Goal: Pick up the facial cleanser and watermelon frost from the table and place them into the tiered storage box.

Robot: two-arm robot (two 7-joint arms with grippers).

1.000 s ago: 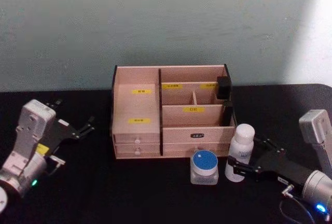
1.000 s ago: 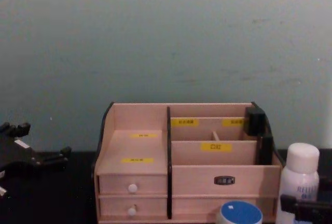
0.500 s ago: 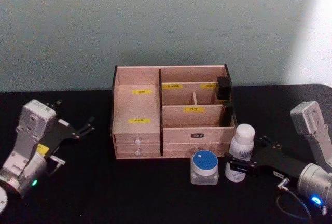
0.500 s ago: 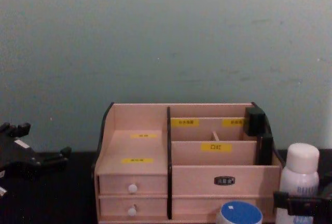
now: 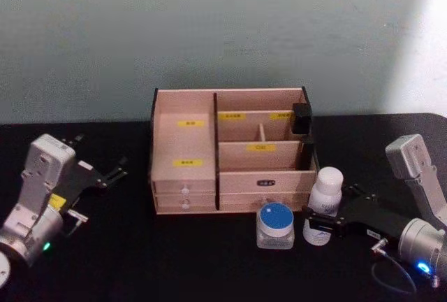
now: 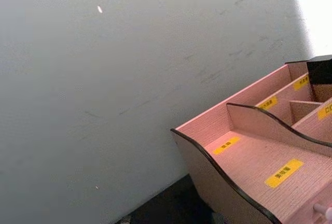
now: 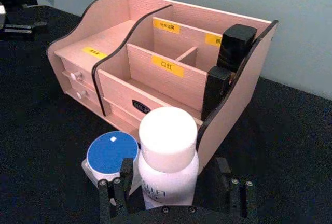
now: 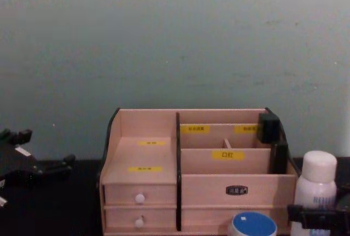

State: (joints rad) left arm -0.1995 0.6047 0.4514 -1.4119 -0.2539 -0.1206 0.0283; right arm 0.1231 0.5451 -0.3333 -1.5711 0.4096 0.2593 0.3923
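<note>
A white bottle with a white cap, the facial cleanser (image 5: 325,200) (image 7: 167,156) (image 8: 317,184), stands upright by the front right corner of the tiered storage box (image 5: 185,148) (image 7: 244,94) (image 8: 142,154) (image 6: 249,156). To its left is a small clear jar with a blue lid, which I take for the watermelon frost (image 5: 274,225) (image 7: 110,154) (image 8: 252,225). My right gripper (image 5: 327,217) (image 7: 174,182) (image 8: 320,214) is open, one finger on each side of the bottle's lower body with small gaps. My left gripper (image 5: 103,155) (image 8: 46,148) rests open at the far left.
Two black blocks (image 5: 302,118) (image 7: 236,45) stand in the box's right-hand compartments. The box stands on a black table (image 5: 140,246) in front of a grey-green wall, and its left shelf and middle compartments hold nothing.
My right arm has shifted slightly left and inward, bringing its fingers closer around the bottle. The bottle, jar and left arm have stayed put.
</note>
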